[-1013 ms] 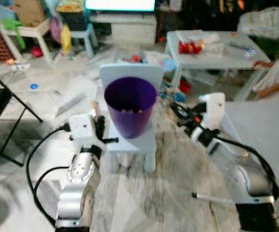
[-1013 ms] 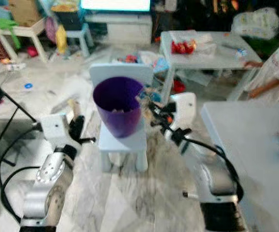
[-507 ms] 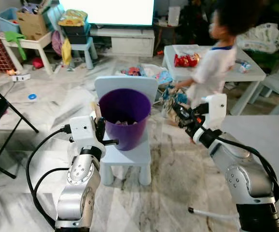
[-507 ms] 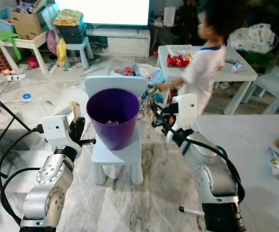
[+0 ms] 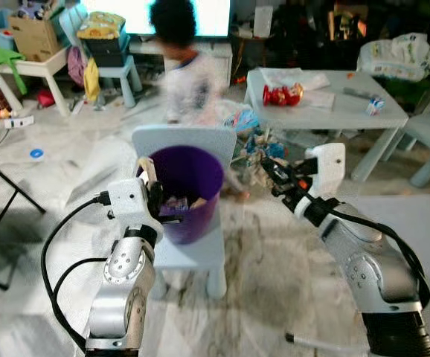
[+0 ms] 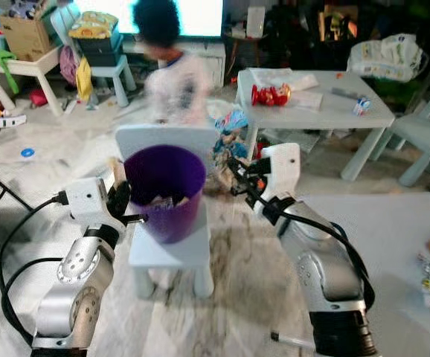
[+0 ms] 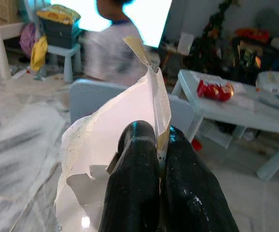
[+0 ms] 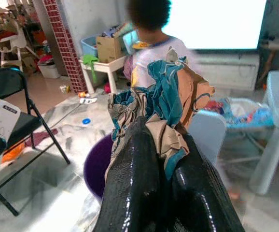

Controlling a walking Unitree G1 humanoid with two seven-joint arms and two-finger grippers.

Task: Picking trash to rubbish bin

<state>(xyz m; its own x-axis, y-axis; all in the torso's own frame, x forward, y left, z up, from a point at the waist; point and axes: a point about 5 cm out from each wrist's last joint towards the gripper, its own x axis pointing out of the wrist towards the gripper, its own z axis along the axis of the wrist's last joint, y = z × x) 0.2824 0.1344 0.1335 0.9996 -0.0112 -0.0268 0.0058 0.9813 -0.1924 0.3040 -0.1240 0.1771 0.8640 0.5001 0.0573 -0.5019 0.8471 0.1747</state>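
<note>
One purple bin (image 5: 187, 191) on one small chair (image 5: 189, 245), two grippers beside it: left gripper (image 7: 151, 145) clamped on one torn white paper (image 7: 113, 140) at the rim, right gripper (image 8: 161, 145) clamped on one crumpled wrapper (image 8: 166, 104) near the bin, one person (image 5: 185, 71) behind.

- Small pale blue chair (image 5: 189, 249): stands on the marble floor (image 5: 274, 275); carries the purple bin (image 5: 185, 190) upright on its seat; scraps visible inside the bin.
- Light table (image 5: 326, 93): stands behind on the robot's right; carries a red packet (image 5: 282, 94), papers (image 5: 293, 78) and a small carton (image 5: 375, 106).
- Floor: litter scattered near the table.
</note>
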